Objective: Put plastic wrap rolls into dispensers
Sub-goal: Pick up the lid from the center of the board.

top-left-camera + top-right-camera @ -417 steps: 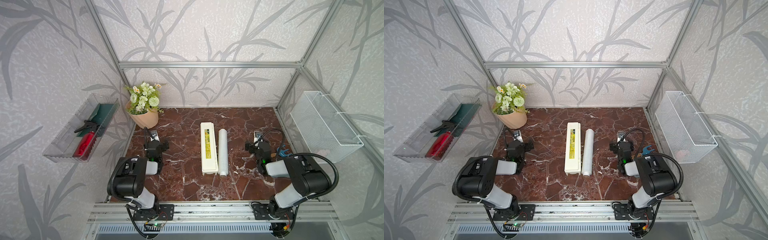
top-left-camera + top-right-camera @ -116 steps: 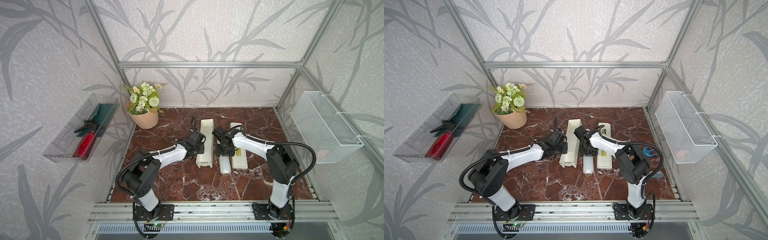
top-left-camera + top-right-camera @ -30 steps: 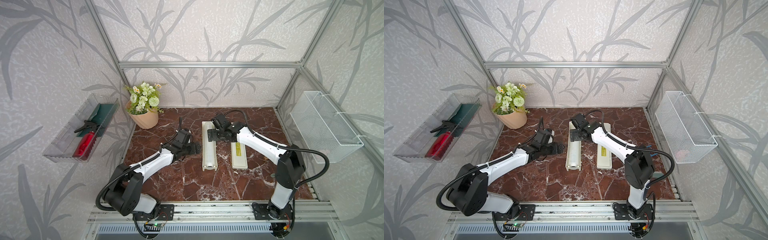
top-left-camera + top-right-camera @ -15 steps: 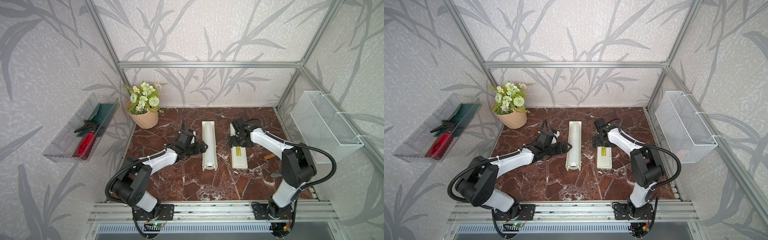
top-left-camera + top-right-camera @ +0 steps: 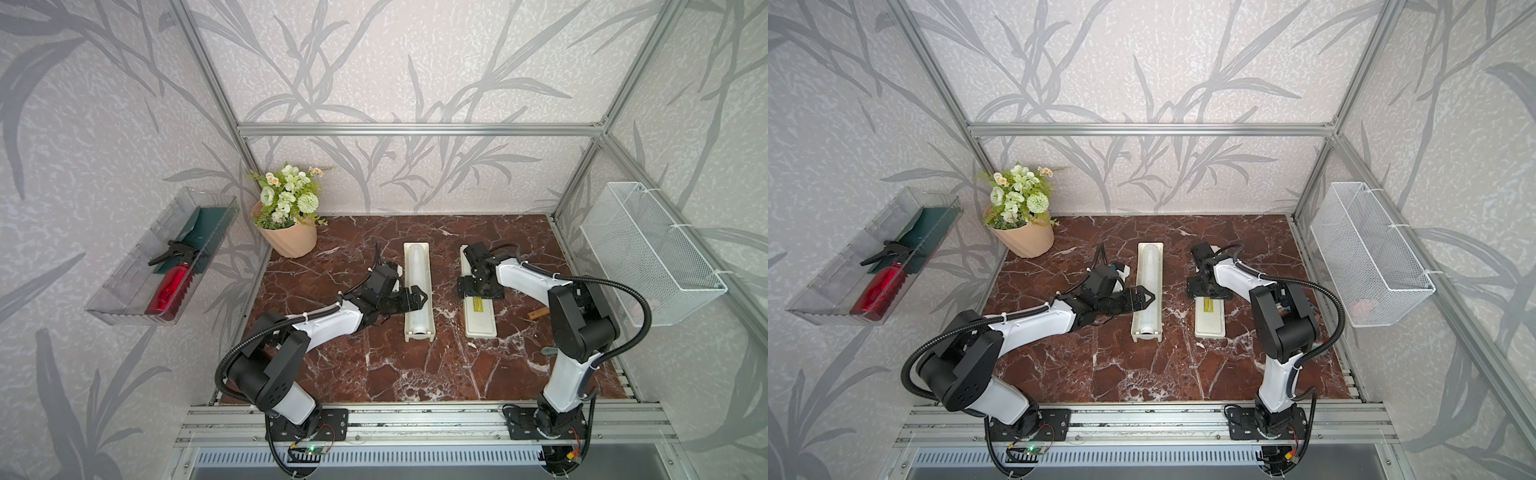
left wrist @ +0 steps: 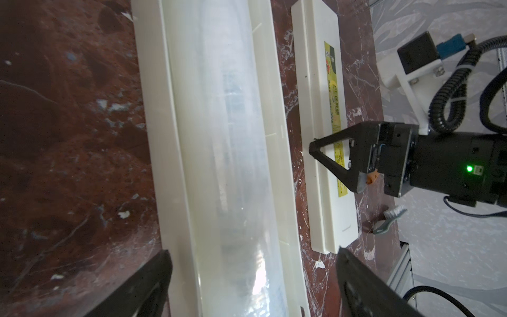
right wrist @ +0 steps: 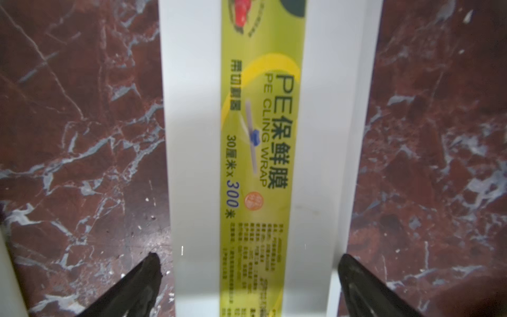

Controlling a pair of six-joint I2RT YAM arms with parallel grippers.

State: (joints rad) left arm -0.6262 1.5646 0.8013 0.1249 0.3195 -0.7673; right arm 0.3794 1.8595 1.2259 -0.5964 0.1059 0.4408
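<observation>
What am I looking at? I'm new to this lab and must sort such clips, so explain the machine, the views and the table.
Two robot arms, each tipped with a pincer (gripper), stand at a marble table. Both top views look down on everything; the close-ups come from a camera on each wrist. In the middle lies the open dispenser tray with the plastic wrap roll inside. Its labelled lid lies apart, beside it. The left gripper hovers open at the tray; the right gripper is open astride the lid. Nothing is held.
</observation>
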